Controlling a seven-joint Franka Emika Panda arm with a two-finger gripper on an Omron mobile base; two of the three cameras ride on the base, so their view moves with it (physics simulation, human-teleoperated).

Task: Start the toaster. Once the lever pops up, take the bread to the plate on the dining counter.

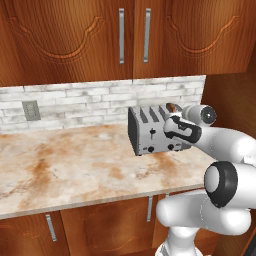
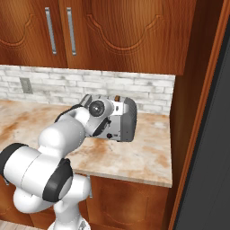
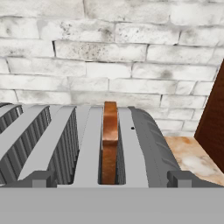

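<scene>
Rust-veined beige stone on the counter (image 1: 75, 165), bare from the left edge across to the toaster (image 1: 150, 130). Above it, white brick wall (image 1: 75, 102) with a grey outlet plate (image 1: 31, 110) at far left, and brown wood cupboards (image 1: 65, 35) with steel handles overhead.

Further right, silver-grey toaster pushed toward the back corner beside the tall wood side panel (image 2: 193, 90), close to the brick, probably so as to sit out of the working space. Four long slots on top; in the rightmost one, the bread (image 3: 110, 131), standing on edge with its brown crust poking above the slot, so loaded and ready for toasting or for lifting out. Black levers and knobs low on the front face in the left base view; whether the lever beside the hand is up or down, hard to tell.

Right again, the gripper (image 1: 175, 131) at the right front corner of the toaster, by the lever on the bread's side, likely placed there to press it or wait on it. Fingertips (image 3: 43, 178) low at the toaster's near edge in the hand view, well apart, with nothing between them.

No brand, label or readable writing anywhere on the toaster, wall or cupboards.
</scene>
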